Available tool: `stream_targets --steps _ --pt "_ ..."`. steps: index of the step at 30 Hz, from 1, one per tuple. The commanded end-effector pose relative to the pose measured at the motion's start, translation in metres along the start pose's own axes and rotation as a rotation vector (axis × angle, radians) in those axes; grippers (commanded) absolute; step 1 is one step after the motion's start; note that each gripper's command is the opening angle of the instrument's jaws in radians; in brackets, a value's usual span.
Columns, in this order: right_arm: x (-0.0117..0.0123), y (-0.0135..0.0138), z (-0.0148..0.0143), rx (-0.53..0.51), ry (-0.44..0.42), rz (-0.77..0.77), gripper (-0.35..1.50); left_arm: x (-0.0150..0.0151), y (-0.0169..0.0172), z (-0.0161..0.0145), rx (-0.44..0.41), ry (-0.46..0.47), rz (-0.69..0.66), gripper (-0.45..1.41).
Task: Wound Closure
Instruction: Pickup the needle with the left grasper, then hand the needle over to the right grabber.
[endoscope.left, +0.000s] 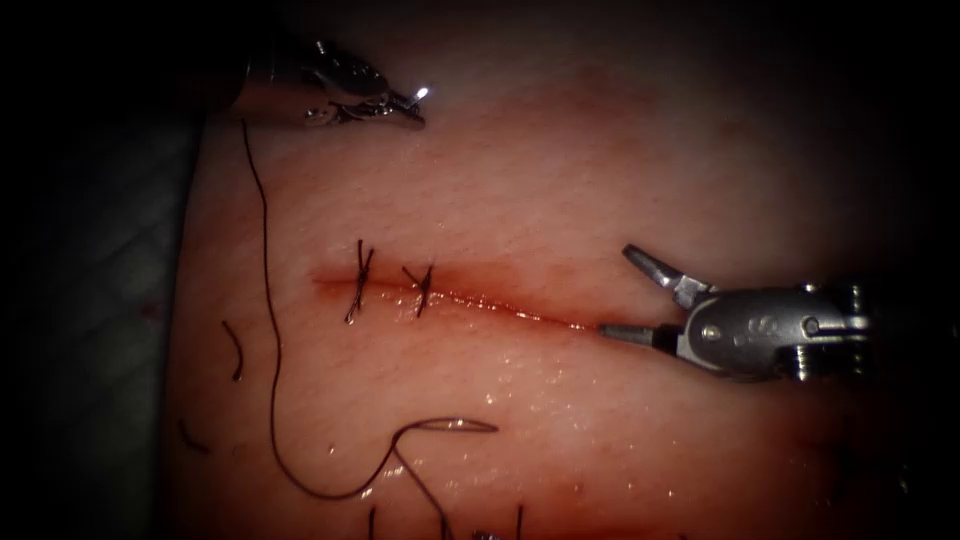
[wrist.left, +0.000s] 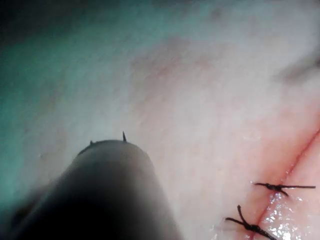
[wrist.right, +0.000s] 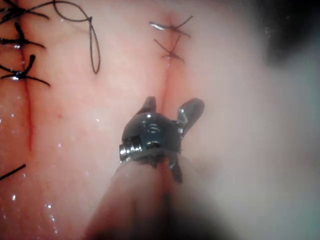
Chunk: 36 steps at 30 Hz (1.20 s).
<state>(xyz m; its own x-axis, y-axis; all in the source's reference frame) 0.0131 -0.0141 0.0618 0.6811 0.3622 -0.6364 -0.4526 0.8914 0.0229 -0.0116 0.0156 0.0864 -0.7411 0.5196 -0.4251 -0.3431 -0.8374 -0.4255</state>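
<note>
Below the cut (endoscope.left: 480, 298), a loop of thread is seen lying loose on the wet, slippery tissue (endoscope.left: 640, 180); the right gripper (endoscope.left: 640, 298) is spread empty; the left gripper (endoscope.left: 385, 105) is judged closed, seemingly on the needle.

One tissue (endoscope.left: 620, 160) with two cuts (endoscope.left: 470, 298). Two stitches (endoscope.left: 358, 282) cross one cut, both beyond the open tips of the right end effector (endoscope.left: 625, 292). One needle (endoscope.left: 455, 425) is held by the left end effector, with one long thread (endoscope.left: 268, 330) that runs down over the tissue. Several cut ends (endoscope.left: 234, 350) lie near the thread. Two end effectors in all.
</note>
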Motion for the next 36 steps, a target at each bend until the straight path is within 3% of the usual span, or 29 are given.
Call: stream_targets --steps 1,8,11,18,25,28,36 --pt "0.0001 -0.0003 0.0007 0.001 0.000 0.002 1.46 0.0007 0.0008 0.0004 0.008 0.009 0.061 -0.45" --pt "-0.0001 0.0003 0.0003 0.007 -0.001 0.003 1.31 0.0027 0.0059 -0.0005 -0.032 0.143 0.270 -0.45" --pt "-0.0005 0.0008 -0.0003 0.028 0.027 0.062 1.23 0.0037 0.0089 -0.0013 -0.050 0.239 0.358 -0.45" --pt "-0.0015 0.0015 -0.0010 0.098 0.105 0.167 1.13 0.0049 0.0131 -0.0029 -0.050 0.345 0.473 -0.45" --pt "-0.0027 0.0031 -0.0002 0.250 0.176 0.442 1.24 0.0059 0.0193 -0.0064 -0.071 0.484 0.668 -0.45" --pt "-0.0029 0.0036 0.0003 0.310 0.216 0.607 1.16 0.0060 0.0220 -0.0079 -0.100 0.549 0.724 -0.45" --pt "-0.0022 0.0032 0.0011 0.471 0.266 0.819 1.09 0.0055 0.0263 -0.0099 -0.151 0.647 0.850 -0.45"
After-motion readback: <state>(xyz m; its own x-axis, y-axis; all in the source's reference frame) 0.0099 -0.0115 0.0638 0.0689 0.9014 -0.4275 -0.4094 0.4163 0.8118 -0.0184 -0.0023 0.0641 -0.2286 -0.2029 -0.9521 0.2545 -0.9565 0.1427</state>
